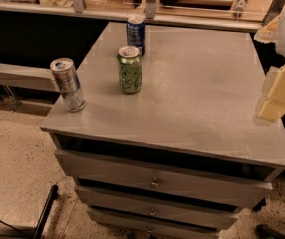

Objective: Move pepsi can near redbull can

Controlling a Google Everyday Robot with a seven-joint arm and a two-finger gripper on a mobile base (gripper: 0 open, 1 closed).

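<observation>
The pepsi can [136, 33], dark blue with a silver top, stands upright at the far left part of the grey cabinet top [197, 93]. The redbull can [68, 84], slim and silver with bluish-grey panels, stands near the front left edge of the top. A green can [129, 69] stands between them, just in front of the pepsi can. My gripper [277, 96] shows as pale yellowish blocks at the right edge of the view, over the right side of the top and far from all three cans.
The cabinet has several drawers with small knobs [155, 184] below the top. A rail and a counter [147, 4] run behind it. A speckled floor [18, 163] lies to the left, with a dark leg [45, 210] at the bottom left.
</observation>
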